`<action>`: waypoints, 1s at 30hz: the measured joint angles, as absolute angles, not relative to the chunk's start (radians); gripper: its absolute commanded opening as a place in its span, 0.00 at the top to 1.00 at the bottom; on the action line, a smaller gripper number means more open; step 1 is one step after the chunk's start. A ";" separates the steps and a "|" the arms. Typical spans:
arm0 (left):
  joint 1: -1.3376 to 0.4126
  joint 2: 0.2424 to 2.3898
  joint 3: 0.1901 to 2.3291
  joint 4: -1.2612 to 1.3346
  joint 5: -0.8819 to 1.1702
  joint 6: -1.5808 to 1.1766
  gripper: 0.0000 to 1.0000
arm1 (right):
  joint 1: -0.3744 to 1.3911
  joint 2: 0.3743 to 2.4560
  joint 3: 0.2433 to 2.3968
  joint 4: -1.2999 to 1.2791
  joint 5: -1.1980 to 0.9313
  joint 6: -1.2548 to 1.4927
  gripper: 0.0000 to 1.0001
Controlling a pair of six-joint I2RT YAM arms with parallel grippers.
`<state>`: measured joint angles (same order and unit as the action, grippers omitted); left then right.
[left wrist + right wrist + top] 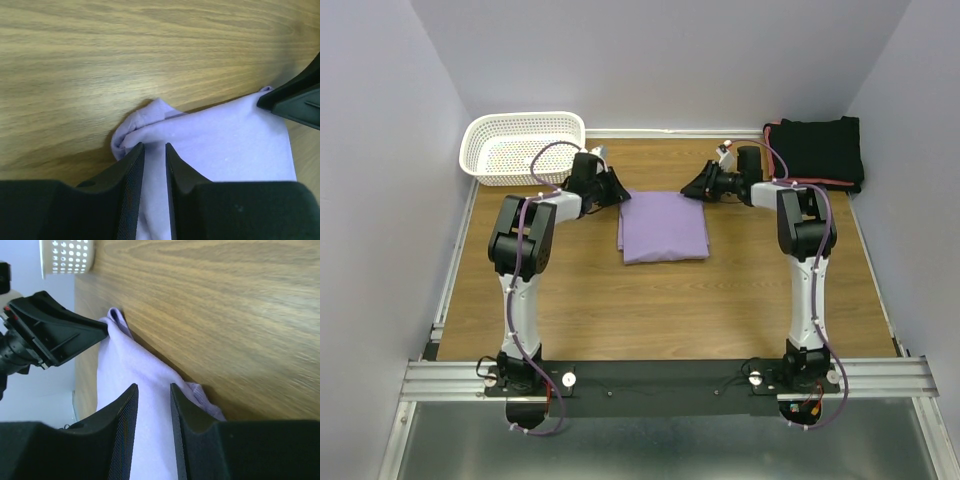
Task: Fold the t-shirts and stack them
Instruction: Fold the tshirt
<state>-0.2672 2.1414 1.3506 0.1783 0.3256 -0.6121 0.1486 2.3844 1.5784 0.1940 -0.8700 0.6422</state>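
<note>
The lavender t-shirt (663, 228) lies folded into a rectangle at the middle of the table. My left gripper (620, 190) is at its far left corner. In the left wrist view the jaws (155, 145) stand narrowly apart with lavender cloth (225, 140) loose between them. My right gripper (690, 187) is at the far right corner. Its jaws (154, 386) are partly open around the lavender cloth (125, 365). Folded black shirts (817, 150), one with a coral-red edge (825, 183), are stacked at the far right corner of the table.
A white mesh basket (523, 147) stands at the far left corner and also shows in the right wrist view (67, 256). Grey walls close in the table on three sides. Each wrist view shows the other gripper across the shirt's edge.
</note>
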 measured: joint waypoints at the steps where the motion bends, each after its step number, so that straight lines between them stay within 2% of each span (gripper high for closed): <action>1: -0.260 2.146 1.351 0.179 0.333 -0.617 0.68 | 0.141 2.386 1.577 0.205 -0.874 0.653 0.60; 4: -0.251 2.151 1.352 0.186 0.358 -0.626 0.59 | 0.133 2.381 1.564 0.224 -0.877 0.664 0.58; 5: -0.251 2.148 1.352 0.187 0.362 -0.627 0.51 | 0.133 2.378 1.558 0.228 -0.877 0.667 0.57; 8: -0.252 2.114 1.340 0.179 0.372 -0.638 0.37 | 0.131 2.322 1.496 0.239 -0.877 0.687 0.55; 13: -0.266 1.909 1.240 0.159 0.360 -0.647 0.36 | 0.131 2.135 1.335 0.313 -0.888 0.764 0.53; 15: -0.280 1.824 1.212 0.158 0.345 -0.647 0.41 | 0.137 2.020 1.241 0.355 -0.907 0.789 0.53; 16: -0.299 1.751 1.187 0.159 0.340 -0.648 0.49 | 0.140 1.982 1.215 0.370 -0.912 0.793 0.53; 17: -0.314 1.708 1.165 0.166 0.336 -0.648 0.50 | 0.145 1.947 1.184 0.391 -0.918 0.796 0.53; 18: -0.332 1.664 1.135 0.171 0.332 -0.644 0.59 | 0.152 1.913 1.148 0.406 -0.930 0.796 0.54; 21: -0.388 1.589 1.039 0.182 0.335 -0.640 0.72 | 0.166 1.850 1.037 0.432 -0.962 0.788 0.58; 26: -0.438 1.620 0.875 0.150 0.354 -0.636 0.84 | 0.173 1.866 0.892 0.421 -1.001 0.746 0.61; 30: -0.438 1.686 0.808 0.119 0.354 -0.641 0.88 | 0.159 1.953 0.848 0.418 -1.016 0.699 0.65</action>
